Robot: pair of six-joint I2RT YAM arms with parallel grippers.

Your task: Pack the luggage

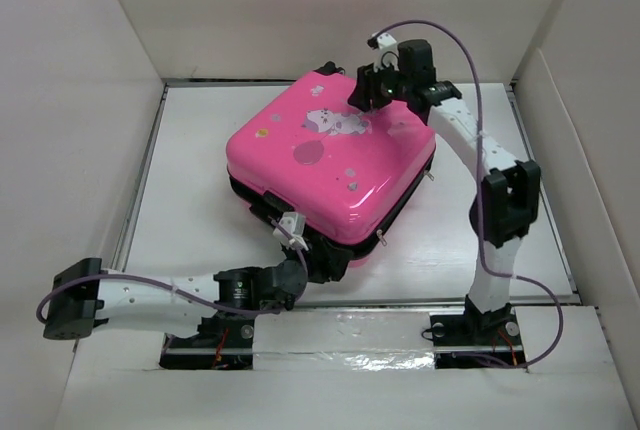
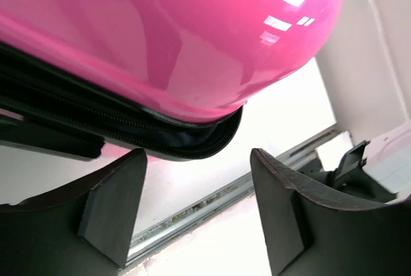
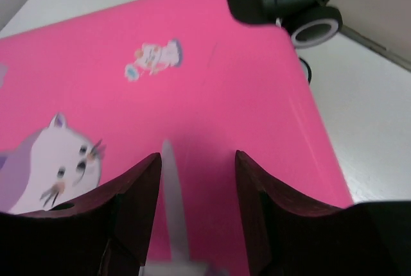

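Two spread, empty pincers tend the hot-pink suitcase (image 1: 330, 165) lying flat on the table (image 1: 200, 225), the left gripper (image 2: 196, 160) at its near zipper seam (image 2: 160, 144) and the right gripper (image 3: 196, 157) over its top; the stiff, glossy shell probably slips, so the seam edge looks the surer hold.

2 arms posed, both grippers parted.
The left arm (image 1: 150, 295) is folded low, its forearm laid rightward, and the left gripper (image 2: 199, 160) is held with jaws apart. The right arm (image 1: 490, 165) is reached forward and bent leftward, the right gripper (image 3: 198, 160) likewise spread.
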